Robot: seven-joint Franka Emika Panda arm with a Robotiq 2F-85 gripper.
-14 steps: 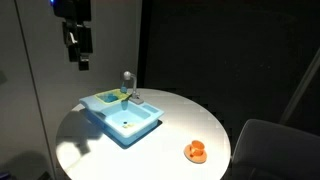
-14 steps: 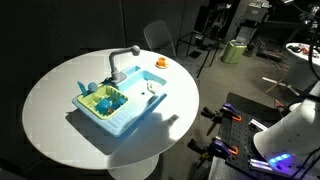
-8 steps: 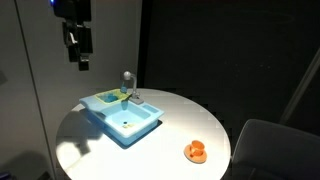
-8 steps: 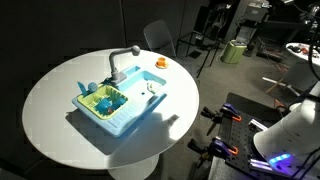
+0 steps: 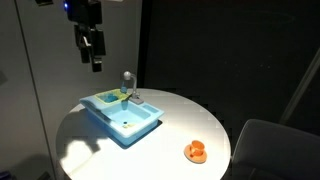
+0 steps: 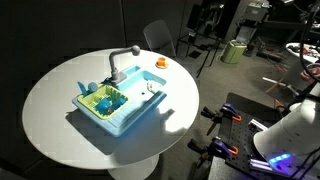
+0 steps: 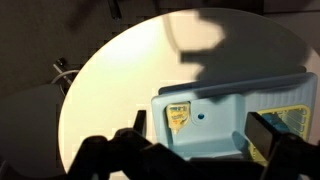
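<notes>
The gripper (image 5: 96,64) is being held high above the round table (image 5: 190,118), with its jaws standing wide apart and nothing between them. This is being shown clearly in the wrist view. Below it, the blue toy sink (image 7: 215,112) is resting on the table, toward one side. A grey faucet (image 6: 120,62) is rising from its back edge, and a green rack (image 6: 103,100) is sitting in one compartment. An orange object (image 5: 195,151) is lying on the table apart from the sink. The sink is being judged as thin, stiff plastic: light, a little slippery, easily pushed away. A hold is being judged safest on a rim wall or on the faucet, not across the wide body.
</notes>
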